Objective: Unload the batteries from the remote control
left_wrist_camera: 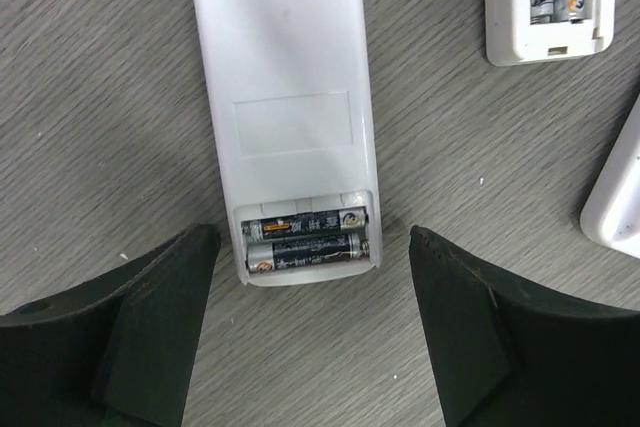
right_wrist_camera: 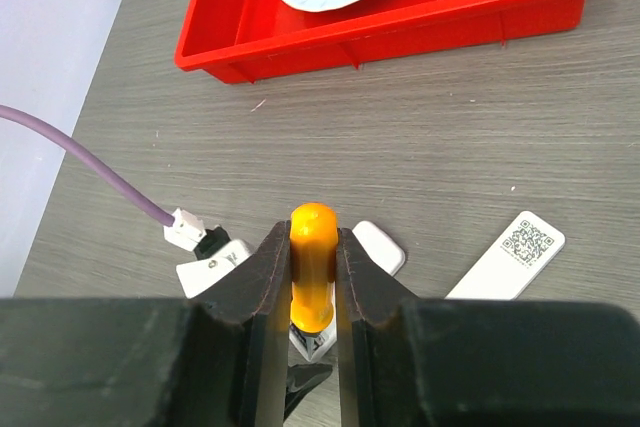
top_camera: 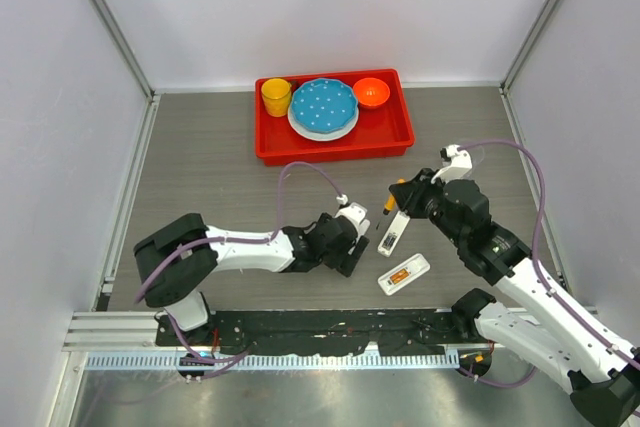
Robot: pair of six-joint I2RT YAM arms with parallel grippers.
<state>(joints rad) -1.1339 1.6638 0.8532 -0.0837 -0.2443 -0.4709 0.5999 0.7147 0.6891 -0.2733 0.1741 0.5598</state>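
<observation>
Near the lower middle of the left wrist view, a white remote control (left_wrist_camera: pixel 285 97) lies back-up on the grey wood-grain counter (left_wrist_camera: pixel 100 97). Its battery bay is uncovered at the near end, and two dark batteries (left_wrist_camera: pixel 306 239) sit side by side in it, not yet lifted. The left end effector (left_wrist_camera: pixel 311 247) hangs over that end with its fingers (left_wrist_camera: pixel 150 317) spread wide, one to each side of the remote and touching neither it nor the cells. At the upper right of the same view a second white remote (left_wrist_camera: pixel 545 7) also shows an open bay with batteries inside. A further white piece (left_wrist_camera: pixel 615 197) cuts in at the right edge, and what it is cannot be told. In the right wrist view the right end effector (right_wrist_camera: pixel 312 237) is clamped on the orange handle of a screwdriver (right_wrist_camera: pixel 312 277), whose tip is hidden below the fingers. The far end of a white remote (right_wrist_camera: pixel 515 252), bearing a QR label, lies at the lower right, and a red tray (right_wrist_camera: pixel 400 27) runs across the top. By the look of it the covers are off and extraction is the step in hand, with none of the visible cells out. The next move seems to call for setting the screwdriver tip at one end of a cell and levering it gently upward. Meanwhile the left fingers would close on the remote body to stop it sliding, or pinch the raised cell.
</observation>
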